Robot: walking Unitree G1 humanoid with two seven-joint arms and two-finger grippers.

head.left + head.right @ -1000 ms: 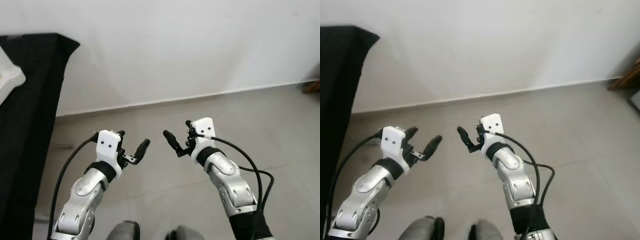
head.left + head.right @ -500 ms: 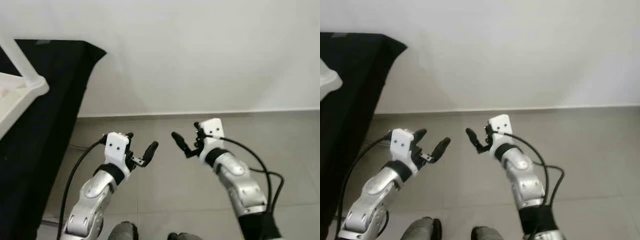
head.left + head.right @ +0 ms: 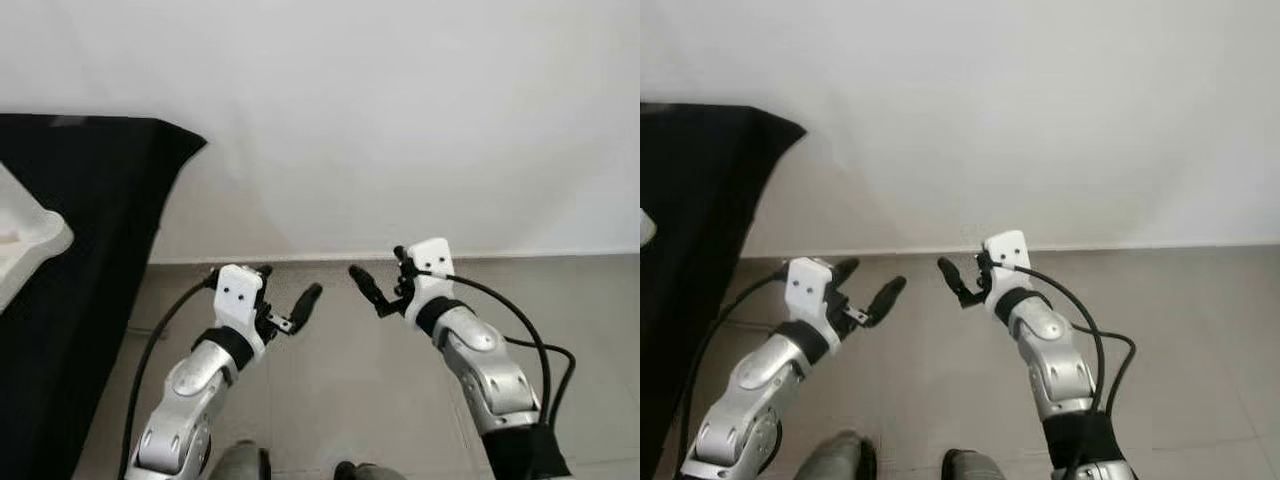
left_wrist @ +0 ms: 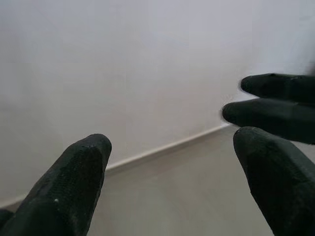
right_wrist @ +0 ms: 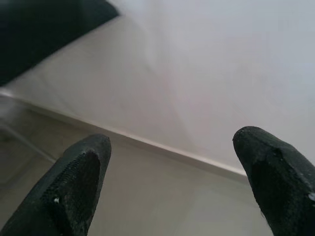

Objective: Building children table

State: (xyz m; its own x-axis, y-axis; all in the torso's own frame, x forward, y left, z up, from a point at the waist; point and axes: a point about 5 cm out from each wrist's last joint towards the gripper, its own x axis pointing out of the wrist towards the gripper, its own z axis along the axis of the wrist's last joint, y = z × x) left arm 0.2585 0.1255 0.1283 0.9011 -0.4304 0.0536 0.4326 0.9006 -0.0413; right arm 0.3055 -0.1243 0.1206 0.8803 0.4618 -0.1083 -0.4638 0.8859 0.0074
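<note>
Left eye view: left gripper [image 3: 285, 300] and right gripper [image 3: 378, 283] both raised, fingers spread, empty, over the smooth grey tiled floor [image 3: 350, 380] before a plain white wall [image 3: 400, 120]. White plastic rounded table part [image 3: 25, 245] lies on matte black cloth [image 3: 90, 260], far left. Best to turn left toward it before reaching.

Right eye view: same. Wrist views: textured black rubbery fingertips [image 4: 74, 172] apart, wall ahead.

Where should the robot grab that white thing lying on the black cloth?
Probably by its edge beside the rounded corner, coming from the right with the open left gripper, the nearer one. The white thing lies on the black cloth with that corner facing the robot. The rest is cut off, so a better spot cannot be judged.
</note>
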